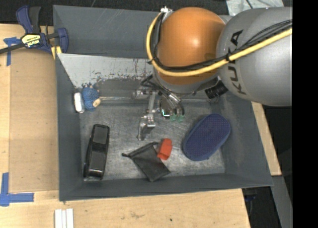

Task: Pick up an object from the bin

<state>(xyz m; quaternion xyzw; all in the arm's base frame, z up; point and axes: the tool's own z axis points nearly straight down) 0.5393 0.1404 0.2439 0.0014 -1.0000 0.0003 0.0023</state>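
My gripper (159,118) hangs below the orange dome over the middle of the bin floor, open, with bare floor between its two metal fingers. A small red-orange piece (165,148) lies just in front of it, resting against a black folded pouch (148,162). To the gripper's right lies a dark blue oval pad (206,136), apart from the fingers.
A black oblong case (97,151) lies near the bin's front left corner. A small blue and white toy (85,100) sits by the left wall at the back. The arm's dome and body cover the bin's back right part.
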